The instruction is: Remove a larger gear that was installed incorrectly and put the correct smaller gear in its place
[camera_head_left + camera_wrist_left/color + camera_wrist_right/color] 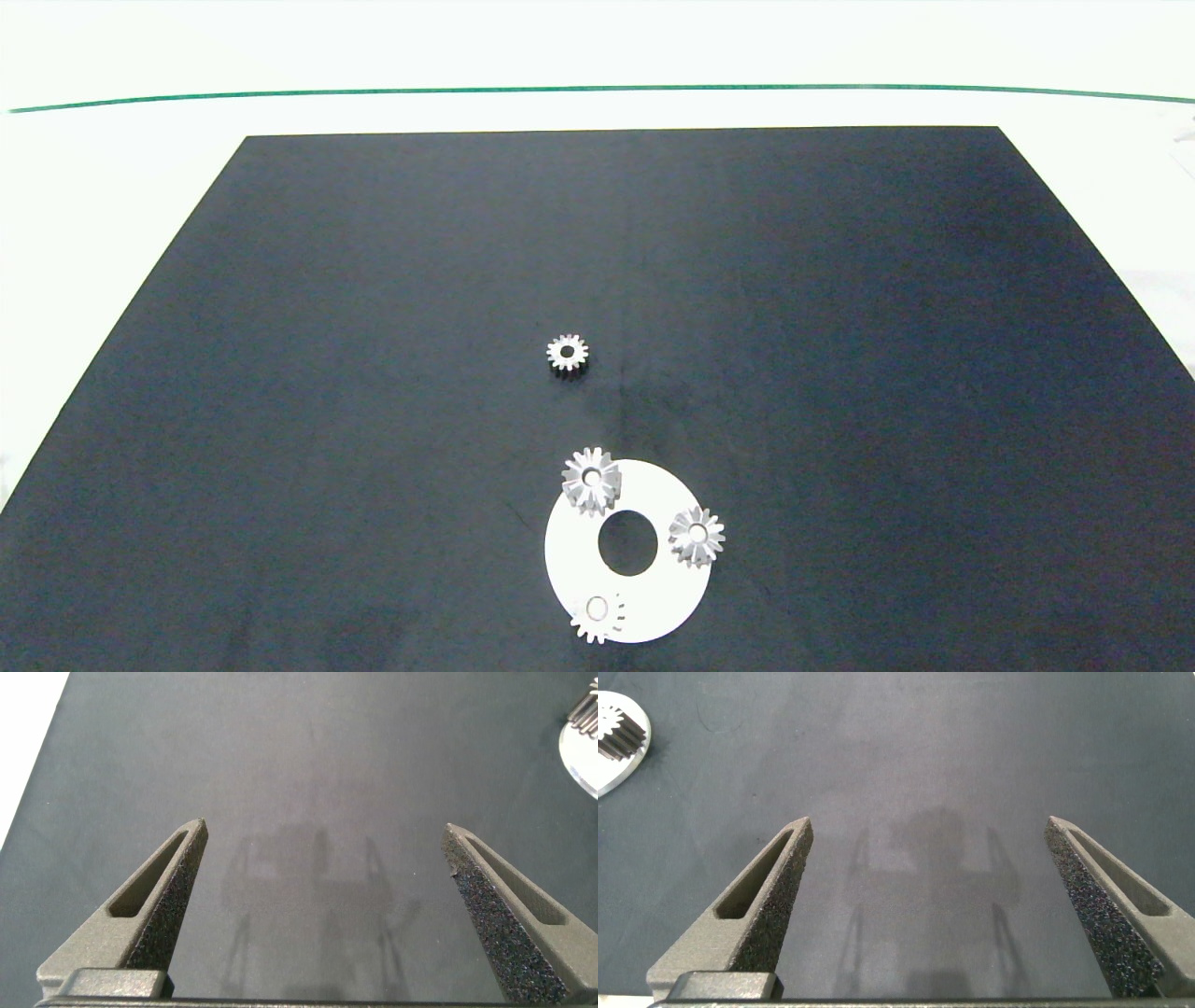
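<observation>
A: Larger gear (591,480) — where is it seen?

B: It is seated on the far left rim of a flat white ring plate (653,597), near the front middle of the dark mat (373,373) that covers the worktop (112,187). Its long teeth overhang the plate's edge, and its round centre hole faces up.

A: And the smaller gear (567,353)?

B: It is found lying flat on the mat alone, well apart from the plate, farther back and slightly to the left of the larger gear. Nothing is touching it.

A: What else is carried by the plate?

B: A second silver gear (696,536) is set at the right rim, and a third gear (592,617) at the near left rim, partly washed out against the white. A round hole is cut through the plate's middle, between the three.

A: How are the pincers placed?

B: Neither arm is caught in the head view. The left pincer (322,859) is shown by its own wrist camera with its fingers (163,905) spread wide above bare mat, nothing held; a sliver of the white plate is glimpsed at the frame's edge. The right pincer (926,854) is likewise held wide open over bare mat — empty, with a bit of the plate and a toothed gear seen off to one side.
</observation>
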`<state>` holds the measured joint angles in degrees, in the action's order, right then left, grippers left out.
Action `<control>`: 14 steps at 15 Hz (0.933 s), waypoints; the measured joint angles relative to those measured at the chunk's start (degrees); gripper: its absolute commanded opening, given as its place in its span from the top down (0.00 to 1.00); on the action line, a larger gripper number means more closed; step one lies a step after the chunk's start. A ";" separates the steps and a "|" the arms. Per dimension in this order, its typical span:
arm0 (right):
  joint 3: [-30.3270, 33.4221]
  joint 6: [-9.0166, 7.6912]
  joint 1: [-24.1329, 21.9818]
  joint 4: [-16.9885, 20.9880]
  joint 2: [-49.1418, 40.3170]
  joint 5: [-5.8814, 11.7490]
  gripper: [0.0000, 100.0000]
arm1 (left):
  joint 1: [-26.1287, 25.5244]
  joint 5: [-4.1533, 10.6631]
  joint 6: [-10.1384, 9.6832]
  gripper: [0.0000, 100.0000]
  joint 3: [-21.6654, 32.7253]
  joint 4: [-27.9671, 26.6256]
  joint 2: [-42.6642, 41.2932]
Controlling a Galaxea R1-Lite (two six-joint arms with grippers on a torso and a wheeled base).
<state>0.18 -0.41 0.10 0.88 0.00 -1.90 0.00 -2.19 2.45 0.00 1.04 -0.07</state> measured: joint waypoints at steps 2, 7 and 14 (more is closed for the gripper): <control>0.00 0.04 0.00 0.00 0.00 0.00 0.00 | 0.00 0.00 -0.02 0.00 0.00 -0.02 0.00; 0.26 -0.11 -0.17 0.44 0.40 1.46 0.00 | 0.00 -0.01 0.50 0.00 0.94 -1.04 0.51; 19.33 -1.34 0.52 2.80 18.47 0.98 0.00 | -0.79 -0.65 8.84 0.00 25.97 -11.48 20.76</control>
<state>19.52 -1.76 0.62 3.68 18.47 -0.93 -0.79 -2.84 11.29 25.97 -10.45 20.69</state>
